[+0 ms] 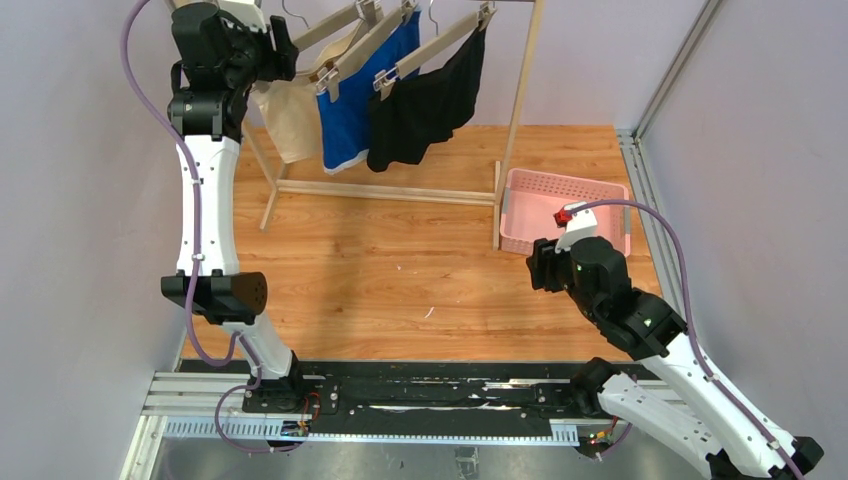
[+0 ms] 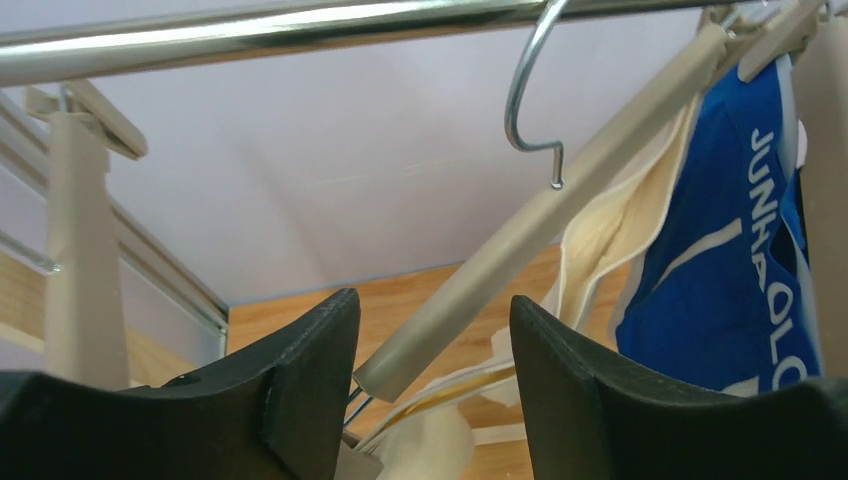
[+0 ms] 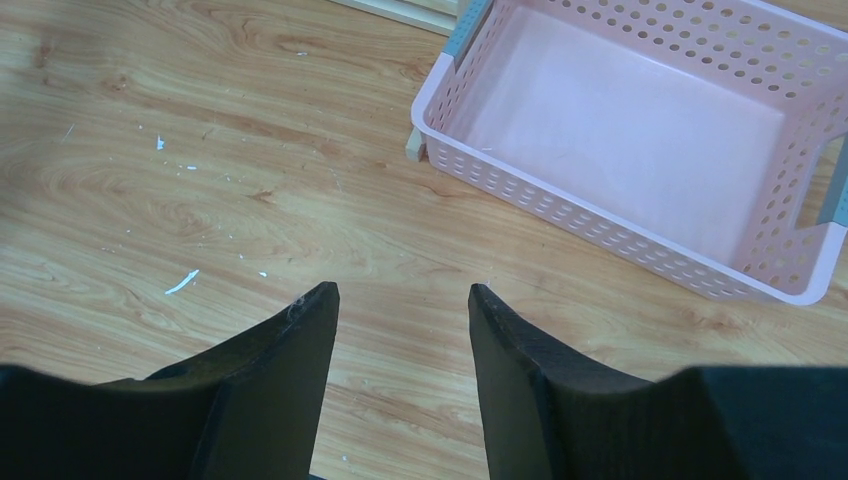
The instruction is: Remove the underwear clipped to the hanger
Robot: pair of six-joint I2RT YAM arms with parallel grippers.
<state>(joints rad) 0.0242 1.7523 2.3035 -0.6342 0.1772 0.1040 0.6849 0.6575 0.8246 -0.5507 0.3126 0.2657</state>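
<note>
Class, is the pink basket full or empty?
Empty: in the right wrist view the pink basket shows a bare floor, nothing inside.

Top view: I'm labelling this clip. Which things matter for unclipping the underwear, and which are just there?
Job: cream underwear, blue underwear, black underwear, clip hangers, left arm's fingers.
Just there: pink basket, wooden rack, right arm's fingers.

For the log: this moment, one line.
left gripper: open, at beige hanger bar of cream-beige cloth briefs | right gripper: open, near pink plastic basket | removed: none
</note>
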